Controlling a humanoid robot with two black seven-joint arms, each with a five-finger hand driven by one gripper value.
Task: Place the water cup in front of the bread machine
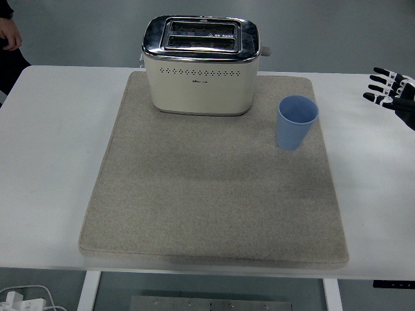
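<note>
1. I see my right hand [391, 91] at the far right edge of the head view, only partly in frame, hanging over the bare white surface [52, 142].
2. Its fingers [381, 85] are spread apart and stretched out, pointing left toward the middle of the surface, and they hold nothing.
3. I can make out black fingers with white joints stacked one above another; the palm and wrist are mostly cut off by the frame edge, so I cannot tell how the arm behind them is angled.
4. The blue water cup [297, 122] stands upright with its mouth open, well to the left of those fingertips and a little nearer to me than they are.
5. It sits on the right part of the beige mat [207, 207], close to the mat's right edge, with nothing touching it.
6. The bread machine [201, 65], cream-bodied with a chrome top and two slots, stands further left of the fingers, at the back of the mat; the cup is beside its front right corner, apart from it.
7. I have no sight of my left hand.
8. A person's hand [9, 34] and dark sleeve show at the top left corner, past the surface's far edge.
</note>
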